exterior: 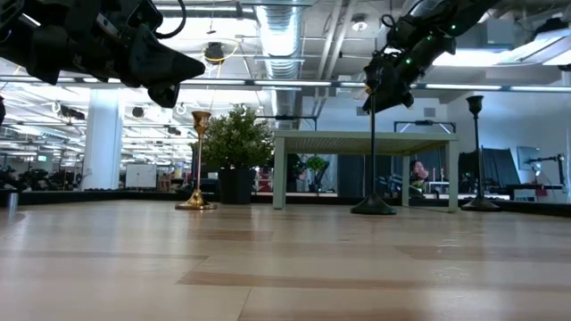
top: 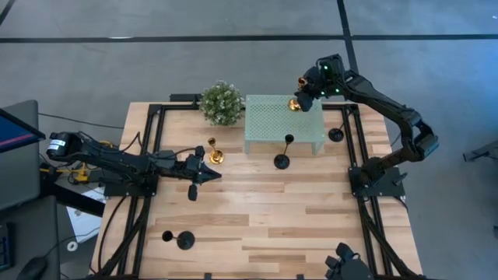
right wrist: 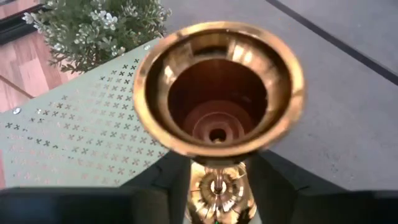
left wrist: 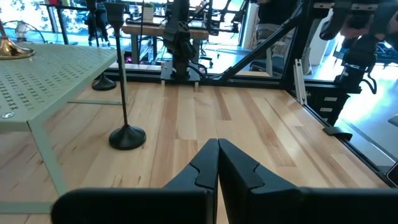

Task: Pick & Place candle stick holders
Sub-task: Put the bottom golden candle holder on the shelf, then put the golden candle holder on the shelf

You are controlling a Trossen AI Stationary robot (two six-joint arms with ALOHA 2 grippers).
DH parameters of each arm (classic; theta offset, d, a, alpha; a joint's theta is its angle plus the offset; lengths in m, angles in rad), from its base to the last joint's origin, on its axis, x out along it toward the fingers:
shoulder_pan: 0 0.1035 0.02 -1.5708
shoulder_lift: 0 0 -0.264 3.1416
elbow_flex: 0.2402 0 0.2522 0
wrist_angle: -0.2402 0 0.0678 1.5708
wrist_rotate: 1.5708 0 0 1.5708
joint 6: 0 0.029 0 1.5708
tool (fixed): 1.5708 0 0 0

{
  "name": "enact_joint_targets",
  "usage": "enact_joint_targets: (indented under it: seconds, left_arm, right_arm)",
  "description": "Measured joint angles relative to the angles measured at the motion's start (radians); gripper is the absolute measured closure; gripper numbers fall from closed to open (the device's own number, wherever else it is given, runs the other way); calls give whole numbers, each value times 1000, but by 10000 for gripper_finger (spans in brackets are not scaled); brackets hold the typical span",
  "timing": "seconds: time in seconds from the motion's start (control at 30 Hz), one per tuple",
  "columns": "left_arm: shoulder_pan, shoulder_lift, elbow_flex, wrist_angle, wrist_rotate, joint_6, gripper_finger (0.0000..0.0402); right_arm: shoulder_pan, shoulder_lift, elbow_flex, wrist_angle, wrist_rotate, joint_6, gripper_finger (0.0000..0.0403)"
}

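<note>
One gold candle stick holder on stand's far-right corner: stiff, slick, top-heavy.
Right gripper jaws parted w/ stem between, grip unclear; take stem low. Left gripper shut, empty.

The place is looking like an open-plan robotics lab or office. Beyond the wooden table, exposed silver ducts and strip lights are running overhead, desks and office chairs are standing behind it, and grey concrete floor is surrounding it.
</note>
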Motion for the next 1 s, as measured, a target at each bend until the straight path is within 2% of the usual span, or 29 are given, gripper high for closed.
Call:
enact_joint_targets:
  seconds: [0.23,0.5,0.77,1.0]
  left_arm:
    - [0,0,0,0,0,0,392]
    - [0,0,0,0,0,0,392]
    - [0,0,0,0,0,0,392]
    - [0,0,0,0,0,0,392]
  right_arm:
    - [-1,-78,0,-82,0,-21,197]
    - [-1,-242,0,-254,-1,-26,185]
    - [44,-447,1,-464,-3,9,213]
    - [185,-612,2,-515,-4,76,270]
